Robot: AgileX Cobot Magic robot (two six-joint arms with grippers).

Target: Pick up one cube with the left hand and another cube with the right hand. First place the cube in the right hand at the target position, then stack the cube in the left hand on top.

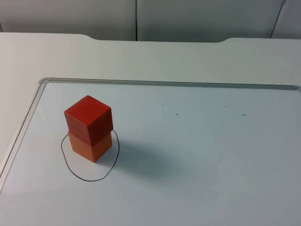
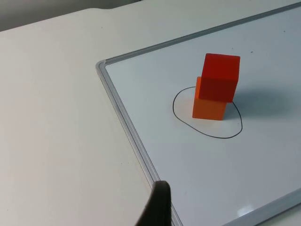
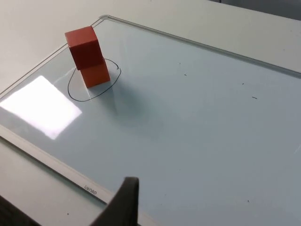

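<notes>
Top view: a red cube (image 1: 88, 117) is sitting on an orange cube (image 1: 91, 146), turned slightly so its corners are overhanging. Both are looking like matte, sharp-edged blocks. The orange cube is standing inside a hand-drawn black circle (image 1: 89, 176), toward the circle's far side. The circle is lying near the left edge of a glossy whiteboard (image 1: 202, 155) with a thin silver frame and rounded corners. To the right of the circle the whiteboard is carrying a soft shadow of the stack and a few tiny dark marks. The whiteboard is resting on a white table (image 1: 141, 59), and beyond the table a grey wall (image 1: 188, 19) is rising.

In the left wrist view, the left gripper (image 2: 157, 207) is hanging over the table just outside the frame, well apart from the circle; only one black fingertip is showing, so I cannot tell how its jaws stand. In the right wrist view, the right gripper (image 3: 124, 202) is hanging over the whiteboard's edge, well apart from the circle; its jaws' state I cannot tell either. A bright reflection is lying on the whiteboard beside the circle.
</notes>
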